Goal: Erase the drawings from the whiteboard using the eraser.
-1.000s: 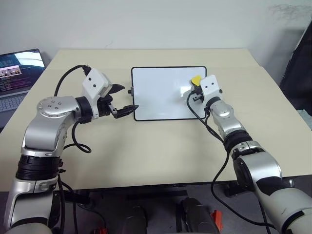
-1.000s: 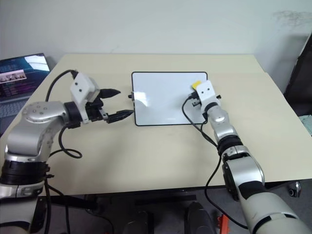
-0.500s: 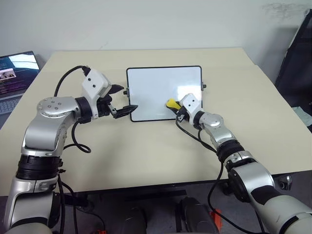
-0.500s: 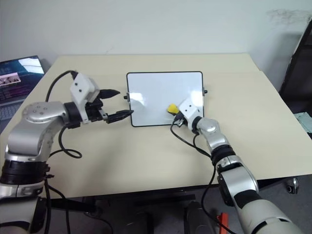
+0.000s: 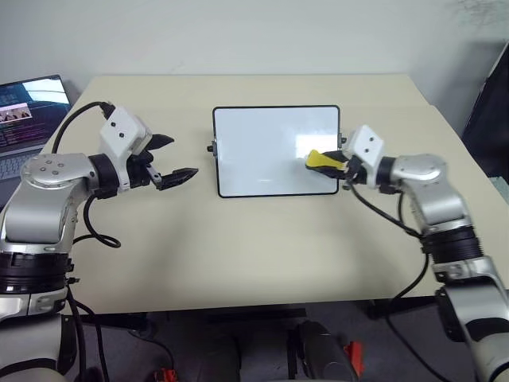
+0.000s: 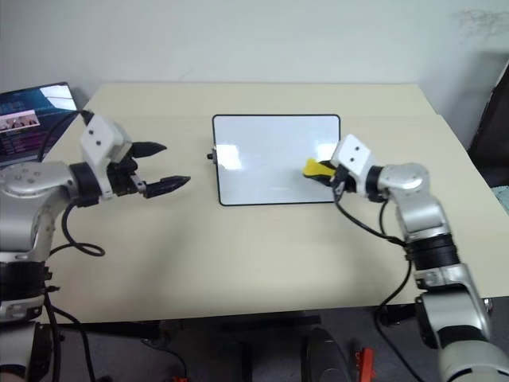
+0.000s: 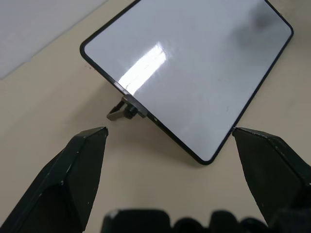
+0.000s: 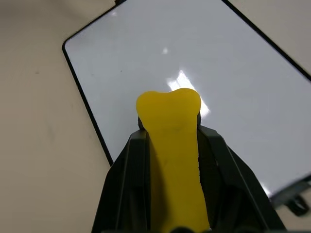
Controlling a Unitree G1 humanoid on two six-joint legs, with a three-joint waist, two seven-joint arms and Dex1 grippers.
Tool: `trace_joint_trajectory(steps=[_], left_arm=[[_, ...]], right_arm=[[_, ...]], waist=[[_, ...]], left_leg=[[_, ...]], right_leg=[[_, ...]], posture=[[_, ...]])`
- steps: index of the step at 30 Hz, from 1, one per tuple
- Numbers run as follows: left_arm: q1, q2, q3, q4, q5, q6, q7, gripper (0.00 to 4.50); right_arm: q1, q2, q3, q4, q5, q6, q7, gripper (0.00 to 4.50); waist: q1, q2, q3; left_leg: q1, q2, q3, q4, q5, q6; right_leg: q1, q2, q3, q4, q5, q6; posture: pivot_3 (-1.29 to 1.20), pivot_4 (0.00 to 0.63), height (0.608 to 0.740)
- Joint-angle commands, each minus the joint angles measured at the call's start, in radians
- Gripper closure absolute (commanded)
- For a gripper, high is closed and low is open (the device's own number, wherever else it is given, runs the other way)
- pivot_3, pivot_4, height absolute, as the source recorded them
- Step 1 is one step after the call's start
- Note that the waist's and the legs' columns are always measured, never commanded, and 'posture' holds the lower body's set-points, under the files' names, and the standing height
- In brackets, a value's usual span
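The whiteboard (image 5: pixel 266 151) stands tilted in the middle of the table, black-framed. Its surface reads plain white with glare patches, and the drawings are out of view. My right gripper (image 5: pixel 339 164) is at the board's right edge, pointing left across it and shut on the yellow eraser (image 5: pixel 320 159). The eraser's tip (image 8: pixel 170 104) sticks out past the fingers over the board's right part; whether it touches the surface I cannot tell. My left gripper (image 5: pixel 183 156) stands open to the left of the board, apart from it, with nothing between its fingers (image 7: pixel 82 160).
An open laptop (image 5: pixel 28 103) sits at the table's far left. A dark object (image 5: pixel 487 95) stands beyond the table's right side. A small black knob (image 7: pixel 127 110) juts from the board's left edge. Bare tabletop (image 5: pixel 262 239) runs in front of the board.
My right gripper carried the eraser from the board's upper right down to its lower middle, then out to the right edge. My left gripper drew away leftward from the board's lower left corner.
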Motion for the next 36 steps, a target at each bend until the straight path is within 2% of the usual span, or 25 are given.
trace_joint_trajectory(steps=[1, 6, 12, 27, 36], left_arm=[[-0.011, 0.026, 0.029, -0.027, -0.008, -0.01, -0.013, 0.0], [-0.04, 0.047, 0.029, -0.029, -0.014, 0.0, -0.038, 0.0], [-0.016, 0.05, 0.033, -0.039, -0.011, 0.0, -0.041, 0.0], [0.005, 0.035, 0.034, -0.073, -0.027, 0.015, -0.035, 0.0], [-0.002, 0.029, 0.024, -0.077, -0.032, 0.018, -0.029, 0.0]], right_arm=[[-0.039, -0.107, -0.051, -0.005, -0.014, -0.016, 0.014, 3.53], [-0.072, -0.18, -0.058, 0.08, -0.03, -0.076, -0.005, 3.53], [-0.11, -0.197, -0.067, 0.124, -0.019, -0.104, 0.006, 3.53], [-0.169, -0.187, -0.064, 0.223, -0.028, -0.154, -0.021, 3.53], [-0.166, -0.179, -0.061, 0.216, -0.015, -0.156, -0.018, 3.53]], waist=[[0.006, 0.0, 0.0], [0.009, 0.0, 0.0], [0.009, 0.0, 0.001], [0.015, 0.0, 0.001], [0.016, 0.0, 0.001]], left_leg=[[0.0, 0.0, 0.0, 0.0, 0.0, 0.0], [-0.001, 0.001, 0.002, -0.001, 0.0, 0.0], [-0.001, 0.001, 0.003, -0.005, 0.0, 0.0], [0.0, 0.001, 0.003, -0.007, 0.0, 0.0], [0.0, 0.001, 0.003, -0.007, 0.0, 0.0]], right_leg=[[0.0, 0.0, 0.0, -0.001, 0.0, 0.0], [0.001, 0.0, 0.001, -0.006, 0.0, 0.0], [0.0, -0.001, 0.001, -0.008, 0.001, 0.001], [0.0, -0.001, 0.0, -0.009, 0.001, -0.001], [0.0, -0.001, 0.0, -0.009, 0.002, -0.002]], posture=[[0.0, 0.15, 0.74], [0.0, 0.15, 0.74], [0.0, 0.15, 0.74], [0.0, 0.15, 0.74], [0.0, 0.15, 0.74]])
